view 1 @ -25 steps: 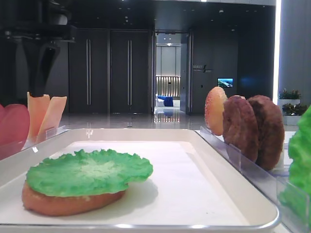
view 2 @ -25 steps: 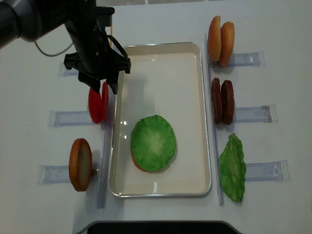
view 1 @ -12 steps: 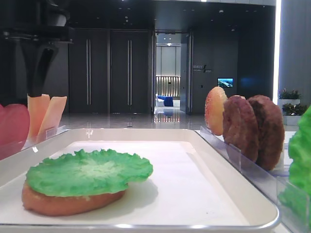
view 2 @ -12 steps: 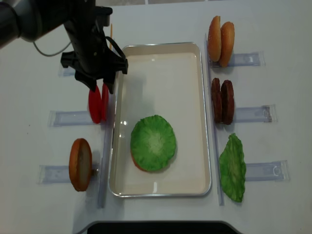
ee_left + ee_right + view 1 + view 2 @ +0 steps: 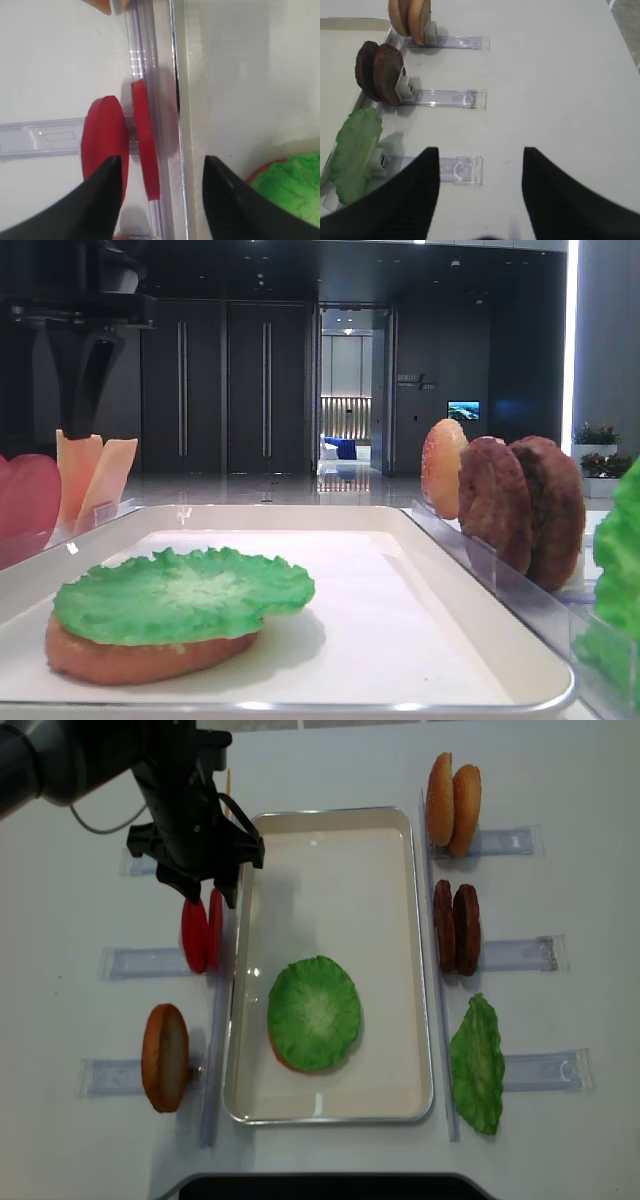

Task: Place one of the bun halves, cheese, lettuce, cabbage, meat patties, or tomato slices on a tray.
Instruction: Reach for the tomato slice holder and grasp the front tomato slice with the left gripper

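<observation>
Done: we saw a bun half under lettuce (image 5: pixel 313 1012) on the tray (image 5: pixel 400 920).
Left: our left gripper (image 5: pixel 161 192) hung open, empty, above the tomato slices (image 5: pixel 120 142).

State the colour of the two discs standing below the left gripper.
The tomato slices are solid red, plainest in the left wrist view.

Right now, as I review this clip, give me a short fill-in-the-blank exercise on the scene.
1. On the white rectangular tray, the ruffled green lettuce leaf lies on a ____.
2. The open left gripper hovers above two upright red ____ slices.
3. Two rough dark brown patties stand ____ the tray.

Missing: bun half; tomato; outside
</observation>
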Robot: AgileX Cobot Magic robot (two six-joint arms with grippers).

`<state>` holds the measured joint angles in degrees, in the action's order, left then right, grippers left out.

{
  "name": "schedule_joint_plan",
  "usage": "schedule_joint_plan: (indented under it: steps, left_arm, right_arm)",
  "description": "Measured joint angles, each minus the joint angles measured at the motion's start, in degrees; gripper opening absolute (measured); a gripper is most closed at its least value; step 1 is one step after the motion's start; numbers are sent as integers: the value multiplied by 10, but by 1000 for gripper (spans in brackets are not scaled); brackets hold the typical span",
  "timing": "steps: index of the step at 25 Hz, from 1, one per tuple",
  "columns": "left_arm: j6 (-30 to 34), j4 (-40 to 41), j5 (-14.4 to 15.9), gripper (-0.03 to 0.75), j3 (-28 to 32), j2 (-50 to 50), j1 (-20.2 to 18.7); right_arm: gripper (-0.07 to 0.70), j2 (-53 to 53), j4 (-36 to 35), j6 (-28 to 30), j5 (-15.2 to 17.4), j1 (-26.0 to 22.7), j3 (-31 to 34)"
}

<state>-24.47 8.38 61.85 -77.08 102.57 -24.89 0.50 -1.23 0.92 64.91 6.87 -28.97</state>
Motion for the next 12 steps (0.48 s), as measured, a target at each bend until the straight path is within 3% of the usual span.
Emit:
schedule_joint_plan:
  steps: [12]
  left_arm:
    - [0, -6, 2, 401, 0, 36, 0]
  right_arm:
    - [360, 0, 0, 0, 0, 0, 0]
